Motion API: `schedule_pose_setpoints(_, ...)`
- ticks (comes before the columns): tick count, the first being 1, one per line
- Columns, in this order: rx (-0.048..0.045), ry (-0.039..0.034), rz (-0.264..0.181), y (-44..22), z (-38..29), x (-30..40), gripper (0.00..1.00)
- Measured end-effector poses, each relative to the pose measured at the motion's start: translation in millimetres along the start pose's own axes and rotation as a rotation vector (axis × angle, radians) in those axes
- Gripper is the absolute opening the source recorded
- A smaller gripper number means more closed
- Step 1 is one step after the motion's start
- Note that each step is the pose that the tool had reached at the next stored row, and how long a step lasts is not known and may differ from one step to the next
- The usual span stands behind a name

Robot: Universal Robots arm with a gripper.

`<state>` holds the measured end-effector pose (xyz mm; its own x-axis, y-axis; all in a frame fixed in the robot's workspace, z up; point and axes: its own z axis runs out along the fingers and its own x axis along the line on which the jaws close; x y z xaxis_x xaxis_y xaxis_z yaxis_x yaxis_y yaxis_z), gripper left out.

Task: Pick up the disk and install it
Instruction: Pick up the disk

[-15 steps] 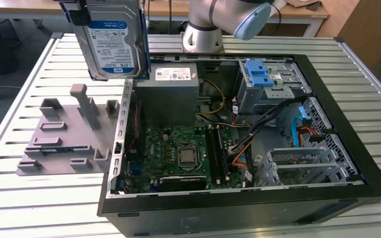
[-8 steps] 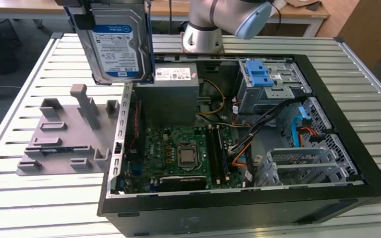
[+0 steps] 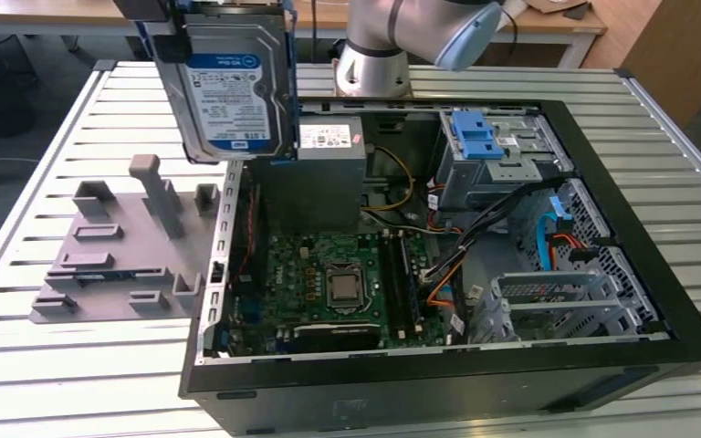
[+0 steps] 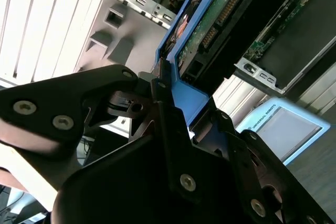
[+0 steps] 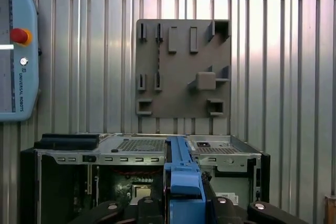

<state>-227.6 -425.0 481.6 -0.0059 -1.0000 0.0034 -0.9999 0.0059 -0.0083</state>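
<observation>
1. The gripper (image 4: 173, 95) is clamped shut on the blue carrier bracket (image 5: 184, 182) that frames the disk (image 3: 235, 82). Its black fingers (image 4: 157, 85) press the bracket's edge from both sides.
2. The disk hangs in the air, upright on edge, over the open computer case (image 3: 679, 301). It is above the case's wall on the exterior view's left, touching nothing below it.
3. The step in hand looks like carrying the disk across the case. To do it well, keep the grip on the plastic bracket firm and the disk square. A tilted carrier would probably bind in a slot.
4. The load is tall and is held by one end. My judgement is that slow travel, high above the case walls, suits it best.
5. The grey drive cage (image 3: 496, 155) with its blue latch (image 3: 478, 137) sits at the case's far side, well apart from the disk. Whether its bay is free I cannot tell.
6. Also inside the case, a power supply box (image 3: 329, 155) stands just below the disk. A green motherboard (image 3: 339, 283) covers the floor, and loose cables (image 3: 442, 274) run between the board and the cage. Those cables could snag a low pass.
7. Outside the case, beside that same wall, a grey fixture (image 3: 120, 251) rests on the slatted table (image 3: 70, 383). One pair of its slots holds a thin stick.
</observation>
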Motion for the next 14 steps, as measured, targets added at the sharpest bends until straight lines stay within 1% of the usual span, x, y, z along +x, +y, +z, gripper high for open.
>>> schedule_pose_setpoints(6, -0.0010, 0.0000, 0.000, -13.9, 0.1, 4.3, 0.36)
schedule_pose_setpoints(14, -0.0012, 0.0000, 0.000, -31.2, 0.3, 5.2, 0.36)
